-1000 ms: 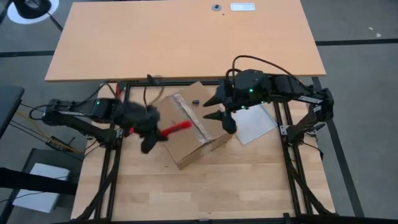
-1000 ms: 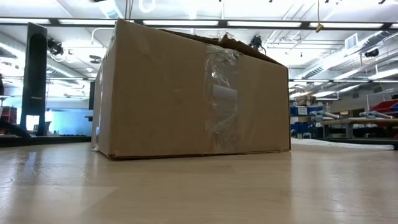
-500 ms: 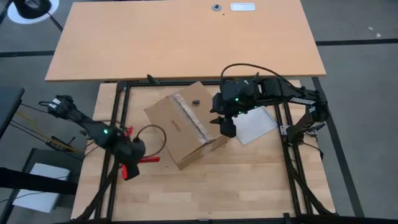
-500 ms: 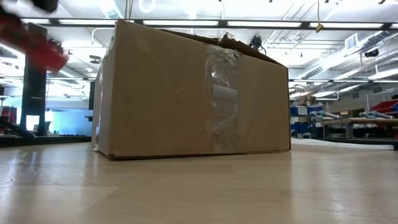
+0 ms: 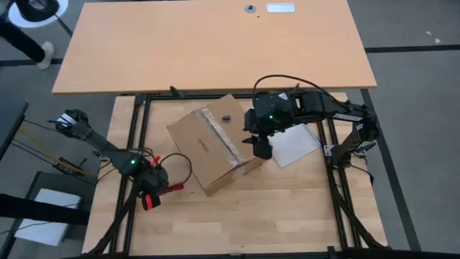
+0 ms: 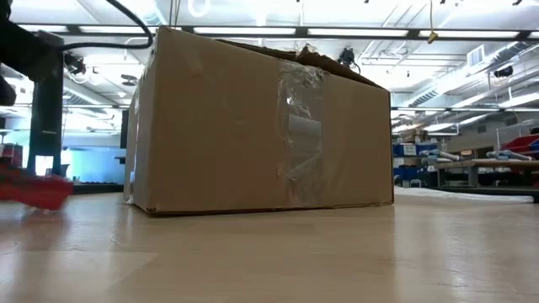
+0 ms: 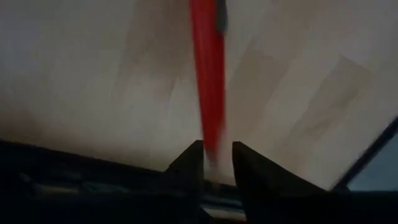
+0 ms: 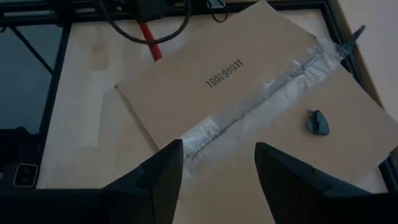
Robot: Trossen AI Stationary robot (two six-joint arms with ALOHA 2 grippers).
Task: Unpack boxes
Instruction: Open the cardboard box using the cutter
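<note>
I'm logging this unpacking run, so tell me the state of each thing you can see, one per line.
Brown corrugated cardboard carton: flaps shut, clear tape along the top seam.
Red-handled tool: between the left gripper's fingers, low over the table near its left edge.
Left gripper: narrow gap, red handle in it.
Right gripper: open, above the carton's taped top.
Small dark object: lying on the carton top.

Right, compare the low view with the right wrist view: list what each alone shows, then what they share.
Only the low view shows the carton's long side with tape running down it, the room behind, and the red tool blurred beside it.

Only the right wrist view shows the carton's top: a printed number, a small dark object, and the right gripper's spread fingers.

Both show the carton, its clear tape and the wooden table.
</note>
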